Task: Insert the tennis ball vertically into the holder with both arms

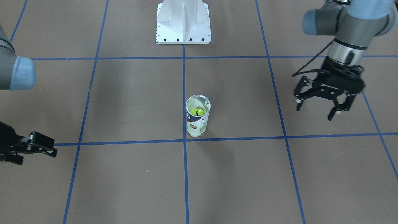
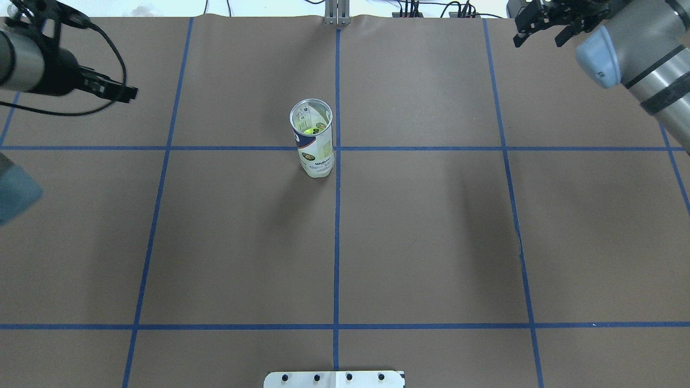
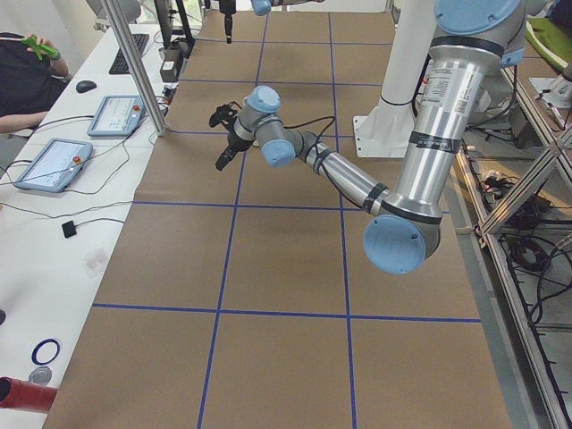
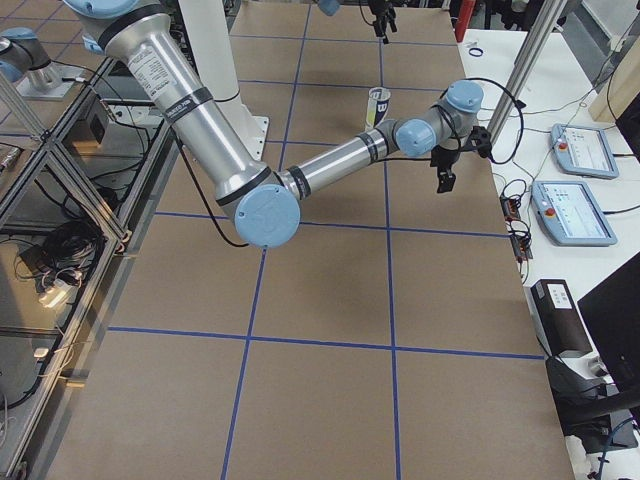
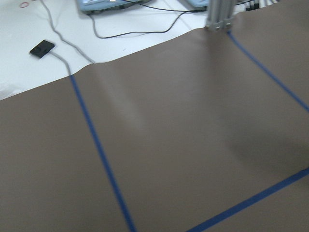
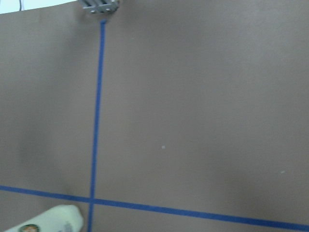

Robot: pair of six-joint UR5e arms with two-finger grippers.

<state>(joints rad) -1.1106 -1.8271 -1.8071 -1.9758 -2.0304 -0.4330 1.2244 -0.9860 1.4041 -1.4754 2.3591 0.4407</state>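
The holder (image 1: 198, 119) is standing upright mid-table, mouth facing up, with the tennis ball (image 1: 197, 112) sitting inside. The left gripper (image 1: 314, 113) and right gripper (image 2: 539, 37) are hanging spread and empty, well apart on opposite sides.

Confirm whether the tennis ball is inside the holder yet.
Inside. The yellow-green ball shows through the open top of the upright holder, sitting below its rim.

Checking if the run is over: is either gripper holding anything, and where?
Nothing is held: the left gripper and the right gripper are open and empty, apart from the standing can.
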